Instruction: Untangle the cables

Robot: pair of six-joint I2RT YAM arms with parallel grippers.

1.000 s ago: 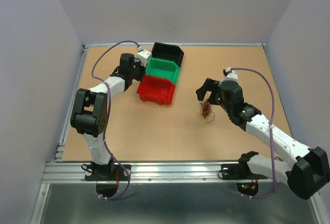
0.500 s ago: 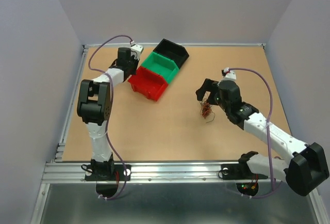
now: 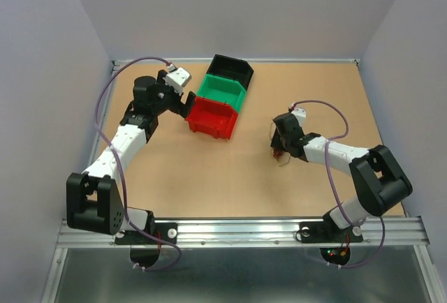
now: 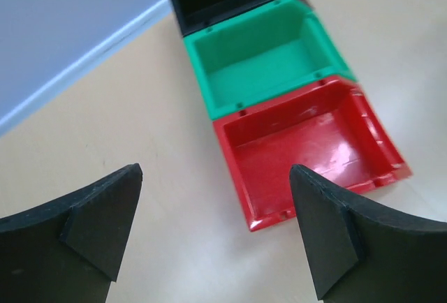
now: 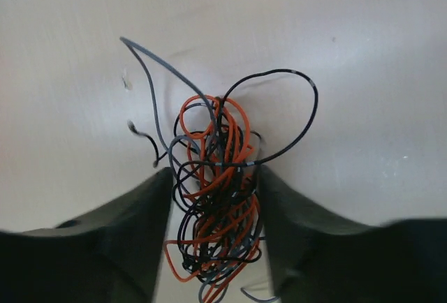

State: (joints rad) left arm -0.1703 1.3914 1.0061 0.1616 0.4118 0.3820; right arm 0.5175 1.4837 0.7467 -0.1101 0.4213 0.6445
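Note:
The cables (image 5: 222, 125) are a small tangle of orange, black and grey wire lying on the brown tabletop at the middle right (image 3: 281, 155). My right gripper (image 5: 213, 184) reaches down over them, a dark finger (image 5: 133, 233) pressed against each side of the bundle. From above, the right gripper (image 3: 279, 146) sits right on the tangle. My left gripper (image 4: 216, 198) is open with nothing in it, hovering over bare table just left of the red bin (image 4: 307, 149). In the top view the left gripper (image 3: 186, 100) is at the bin's left corner.
Three small bins stand in a diagonal row at the back middle: red (image 3: 211, 118), green (image 3: 223, 91) and black (image 3: 232, 69). All three look empty in the left wrist view. A raised metal rail (image 3: 244, 230) borders the table's near edge, and grey walls enclose the sides.
My left gripper has opened wide and drawn back from the red bin, and the row of bins has shifted. The right gripper has dropped onto the cables and narrowed its jaws around them.

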